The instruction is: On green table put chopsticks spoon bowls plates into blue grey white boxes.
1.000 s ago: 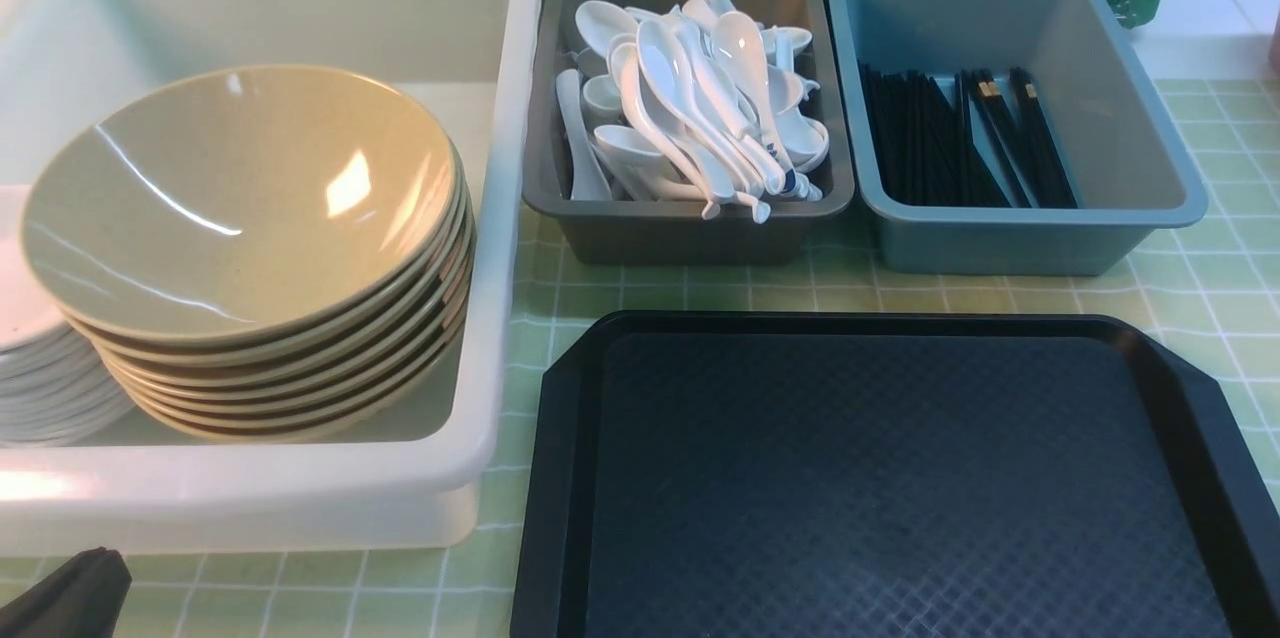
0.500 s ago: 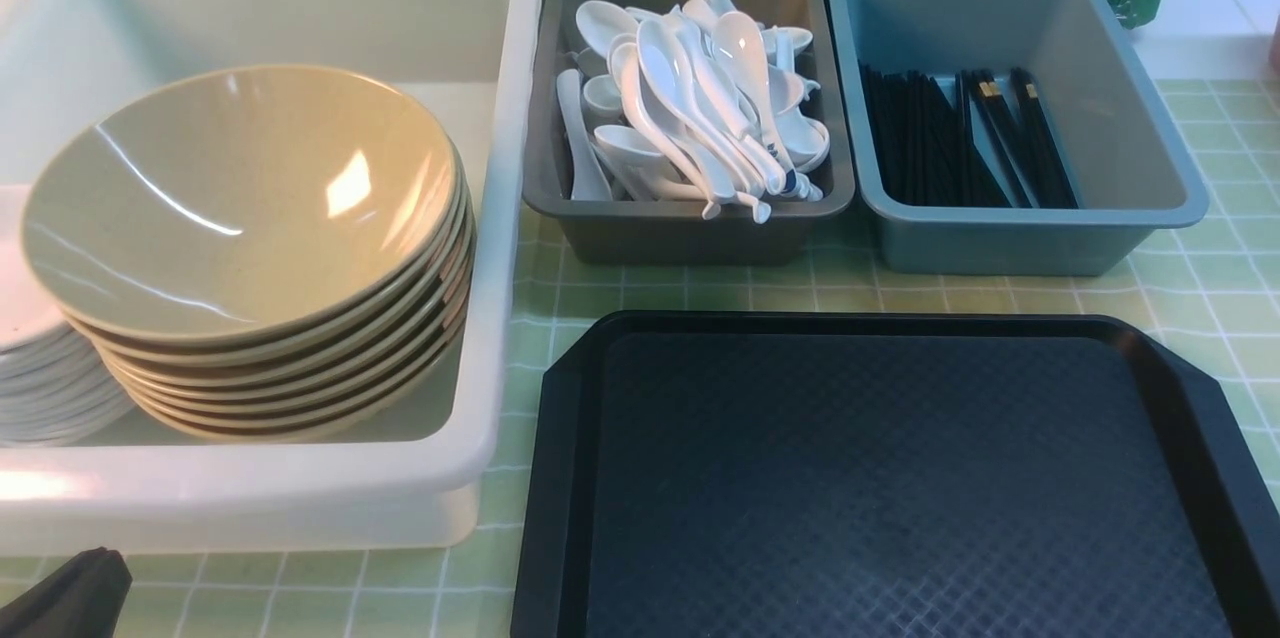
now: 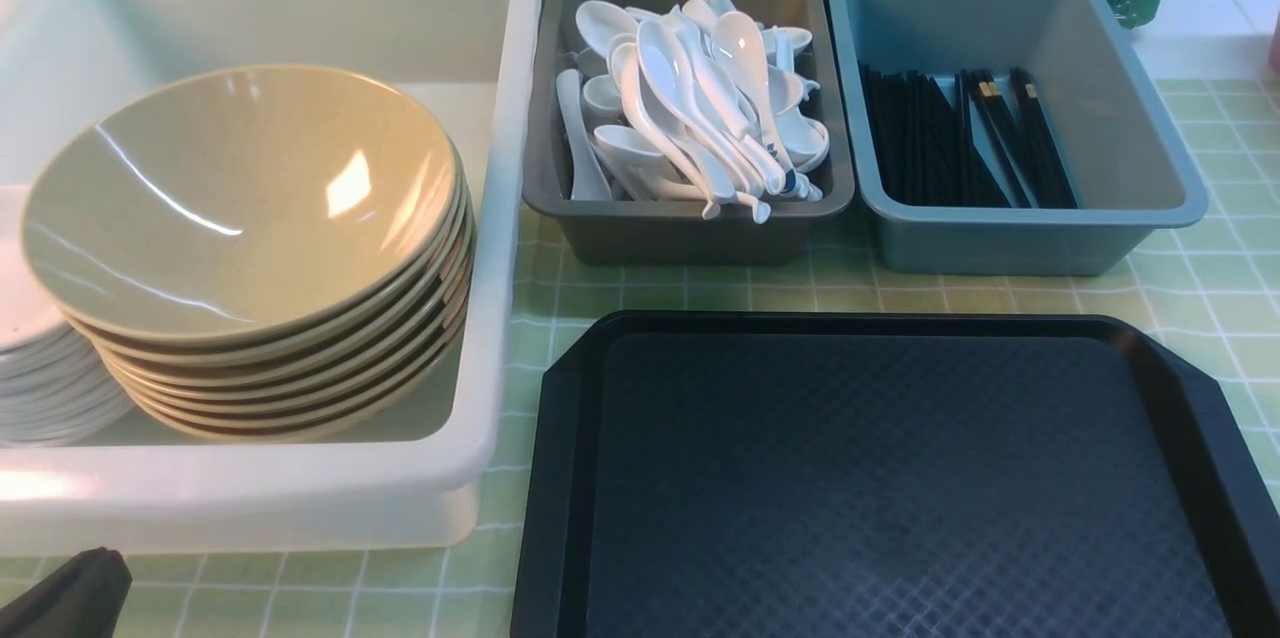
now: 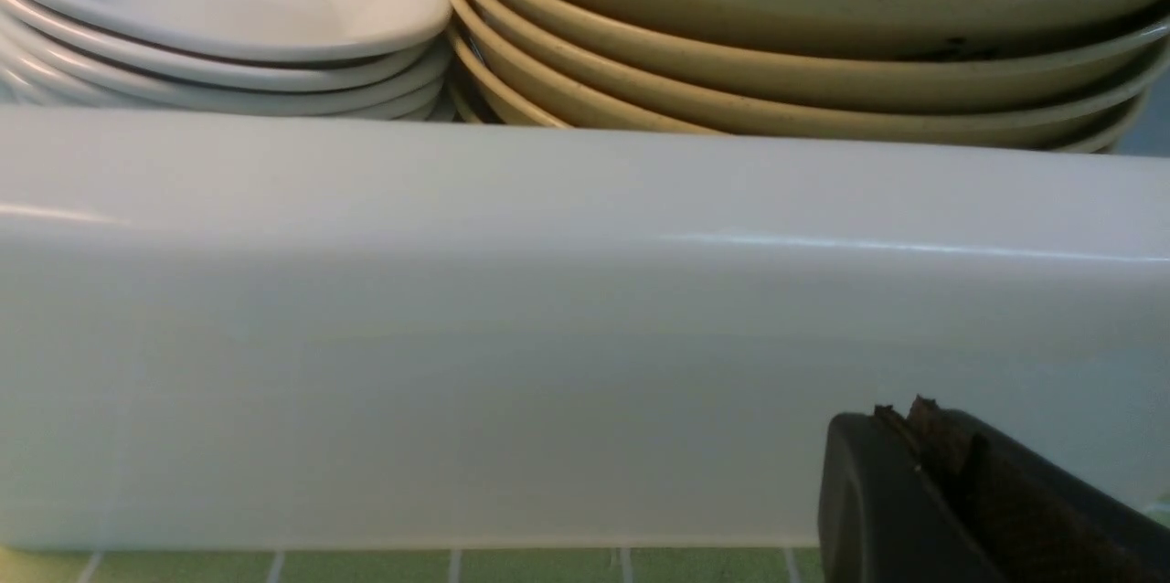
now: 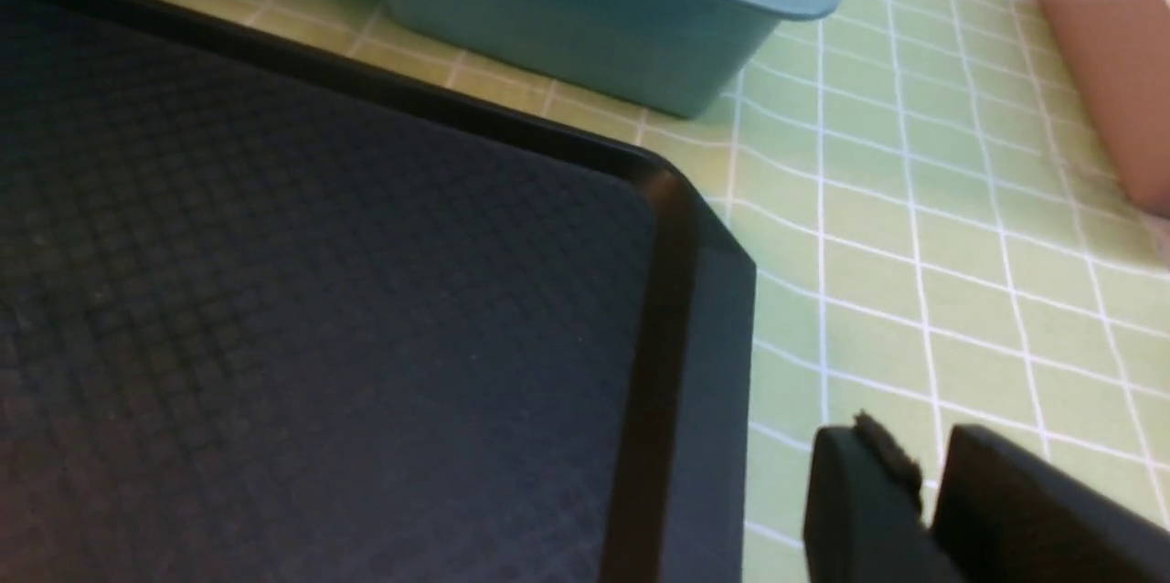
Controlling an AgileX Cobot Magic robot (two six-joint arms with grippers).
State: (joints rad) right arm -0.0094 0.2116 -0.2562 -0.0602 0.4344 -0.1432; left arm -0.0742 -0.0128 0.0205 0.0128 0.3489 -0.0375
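Note:
The white box [image 3: 250, 493] on the green table [image 3: 1200, 288] holds a stack of tan bowls [image 3: 240, 198] and white plates [image 3: 40, 368] at its left. The grey box [image 3: 680, 238] is full of white spoons, and one spoon [image 3: 792, 182] has blue marks. The blue box [image 3: 1000, 243] holds black chopsticks [image 3: 960, 138]. My left gripper [image 3: 70, 598] is low at the near left, shut and empty, facing the white box wall [image 4: 548, 291] in the left wrist view [image 4: 914, 418]. My right gripper [image 5: 914, 441] is partly open and empty over the cloth beside the tray.
A black textured tray [image 3: 880, 478] lies in front of the grey and blue boxes with nothing on it. A pink object [image 5: 1106, 44] stands at the far right edge. A green backdrop hangs behind the boxes.

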